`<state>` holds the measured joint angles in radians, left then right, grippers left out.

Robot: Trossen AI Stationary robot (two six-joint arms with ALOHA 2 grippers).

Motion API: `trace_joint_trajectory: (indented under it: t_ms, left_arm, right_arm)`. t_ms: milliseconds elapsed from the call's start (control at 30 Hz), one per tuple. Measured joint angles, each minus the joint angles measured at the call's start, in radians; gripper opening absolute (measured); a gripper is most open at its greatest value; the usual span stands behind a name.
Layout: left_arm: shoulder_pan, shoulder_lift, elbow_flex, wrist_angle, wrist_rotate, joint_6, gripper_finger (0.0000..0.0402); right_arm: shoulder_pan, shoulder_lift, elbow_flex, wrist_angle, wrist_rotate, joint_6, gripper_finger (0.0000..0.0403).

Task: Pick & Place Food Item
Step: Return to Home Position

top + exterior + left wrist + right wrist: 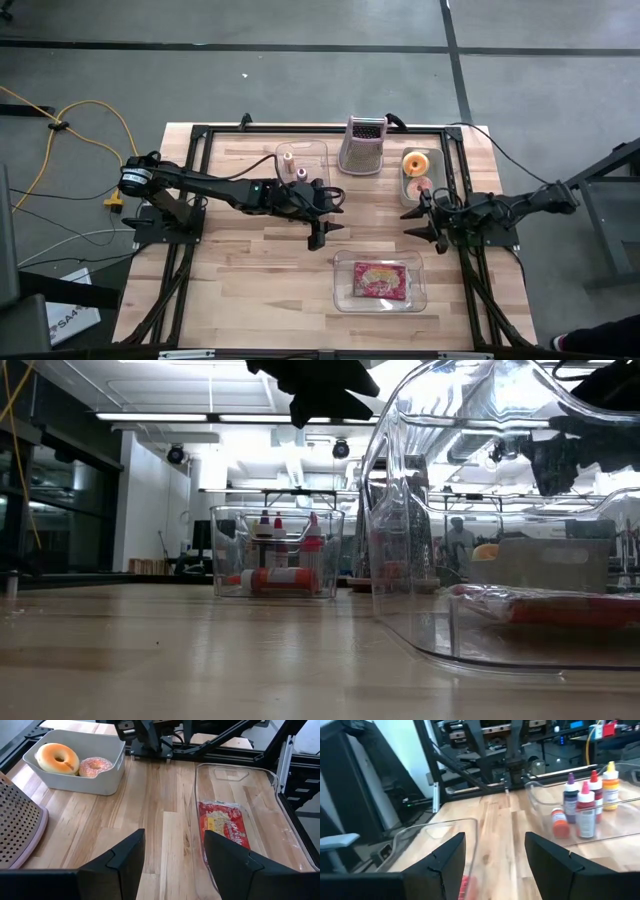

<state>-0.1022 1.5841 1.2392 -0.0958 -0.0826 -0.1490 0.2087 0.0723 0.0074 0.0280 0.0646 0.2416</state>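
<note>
- High view: the left gripper is mid-table, aimed toward the right arm. The right gripper is at the right side of the table, aimed back at it.
- The gray bin sits at the far right with its long axis running front to back. The orange donut is in its far end and the pink donut in its near end.
- The bin is just beside the right gripper and well apart from the left one, so the right arm is nearer.
- Also on the table: a grater, a clear bin of bottles, and a clear tray with a red packet.
- Low view: both arms are only dark shapes up top, and their fingers can't be read. The gray bin shows through the clear tray, with a sliver of orange donut above its wall. The bottles are further back.
- Left wrist view: the left gripper's fingers are about half open with nothing between them.
- This view looks into the gray bin, where the orange donut and pink donut touch. No blue one shows. The low view can't see inside the bin.
- Right wrist view: the right gripper's fingers are also apart and empty. It faces the bottles and tray rim, so the gray bin is out of frame.
- Judgement: the donuts look placed. Going home needs each arm to pull back to its own side, and the right arm should stay clear of the bin wall.
</note>
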Motion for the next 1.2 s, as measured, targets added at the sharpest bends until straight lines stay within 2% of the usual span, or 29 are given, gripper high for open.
trace_joint_trajectory:
  t_ms: [167, 500, 1200]
  left_arm:
    - [0.0, 0.0, 0.0, 0.0, 0.0, 0.0, 0.0196]
    - [0.0, 0.0, 0.0, 0.002, 0.0, 0.0, 0.0196]
    - [0.0, 0.0, 0.0, 0.003, 0.0, 0.0, 0.0196]
  right_arm:
    - [-0.071, 0.004, 0.0, -0.016, -0.074, -0.005, 0.0193]
    - [-0.134, 0.063, 0.0, -0.016, -0.072, 0.019, 0.0193]
    - [-0.146, 0.072, -0.001, -0.017, -0.072, 0.021, 0.0193]
